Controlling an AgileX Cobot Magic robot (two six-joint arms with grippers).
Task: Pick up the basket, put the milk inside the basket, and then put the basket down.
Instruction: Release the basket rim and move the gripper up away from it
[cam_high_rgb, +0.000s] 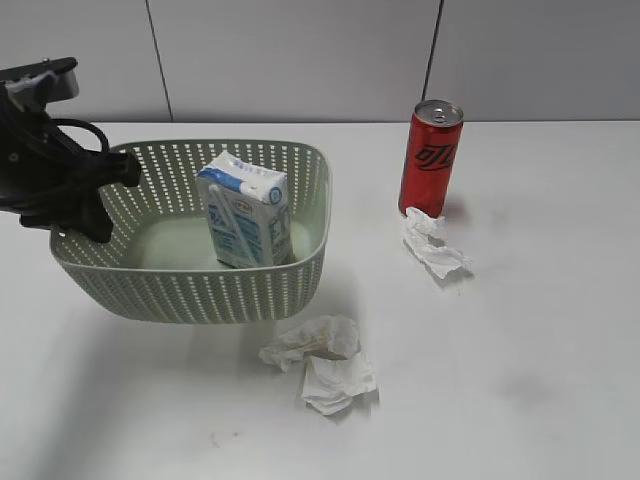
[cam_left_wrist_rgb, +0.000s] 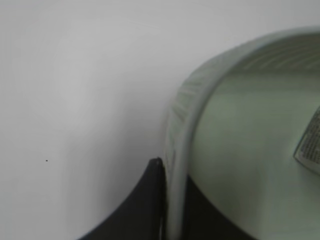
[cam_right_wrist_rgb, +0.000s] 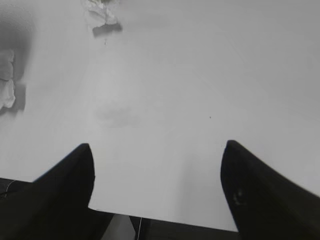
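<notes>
The pale green basket (cam_high_rgb: 200, 285) is held up over the left of the white table, and its rim (cam_left_wrist_rgb: 200, 95) fills the right of the left wrist view. The white-and-blue milk carton (cam_high_rgb: 245, 210) stands upright inside it; a printed corner of it shows in the left wrist view (cam_left_wrist_rgb: 311, 147). My left gripper (cam_high_rgb: 95, 205) is shut on the basket's left rim, one finger on each side of the wall (cam_left_wrist_rgb: 172, 200). My right gripper (cam_right_wrist_rgb: 157, 150) is open and empty over bare table, out of the exterior view.
A red soda can (cam_high_rgb: 430, 158) stands at the back right, with a crumpled tissue (cam_high_rgb: 432, 243) in front of it. More crumpled tissue (cam_high_rgb: 325, 360) lies in front of the basket. Tissue also shows in the right wrist view (cam_right_wrist_rgb: 102, 17).
</notes>
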